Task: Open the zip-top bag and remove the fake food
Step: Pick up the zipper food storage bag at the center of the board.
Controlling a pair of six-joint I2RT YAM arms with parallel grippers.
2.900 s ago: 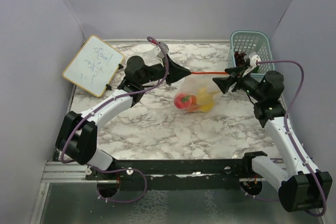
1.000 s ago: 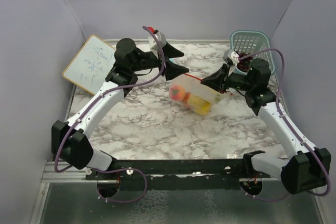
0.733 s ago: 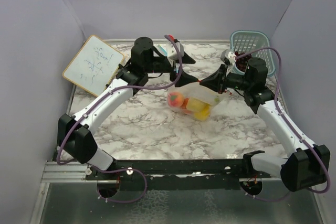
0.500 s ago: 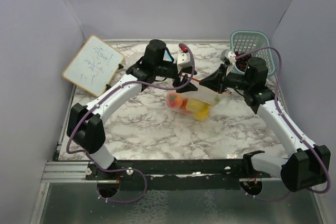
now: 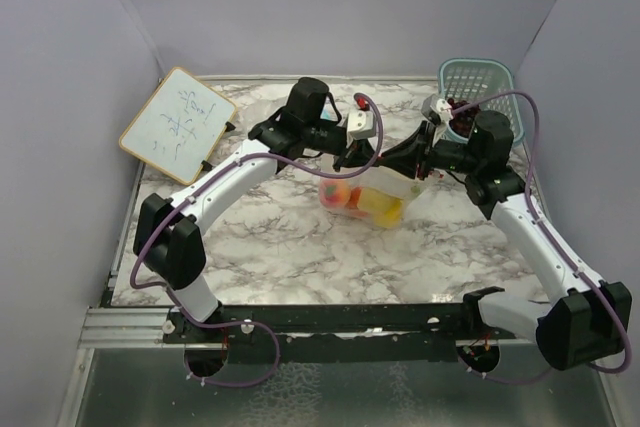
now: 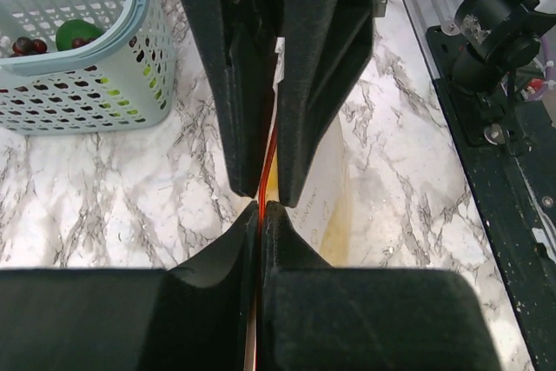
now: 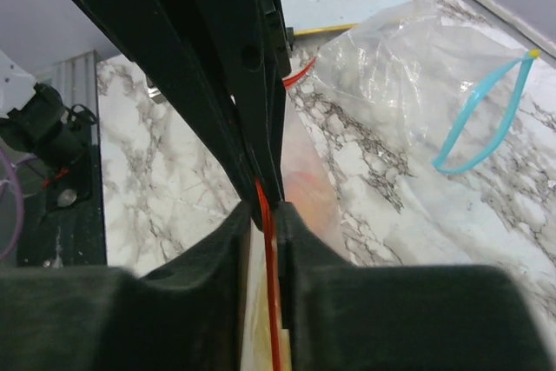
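Observation:
The zip-top bag (image 5: pixel 374 190) lies mid-table, clear with a red zip strip, and the fake food shows inside as a red-orange piece (image 5: pixel 341 197) and a yellow one (image 5: pixel 385 208). My left gripper (image 5: pixel 355 158) and right gripper (image 5: pixel 390 160) meet tip to tip over the bag's top edge. In the left wrist view my left gripper (image 6: pixel 262 207) is shut on the red strip, with the bag (image 6: pixel 328 171) below. In the right wrist view my right gripper (image 7: pixel 266 207) is also shut on that strip, the bag (image 7: pixel 302 182) hanging beneath.
A teal basket (image 5: pixel 478 65) at the back right holds a green ball (image 6: pixel 76 34) and dark grapes (image 6: pixel 26 44). A whiteboard (image 5: pixel 178 125) leans at the back left. A second clear bag (image 7: pixel 408 58) with a blue strip lies behind. The black base rail (image 6: pixel 486 102) runs along the table's near edge.
My left arm shifted a little over the bag and its jaws closed on the zip strip opposite the right gripper. The right gripper took hold of the bag.

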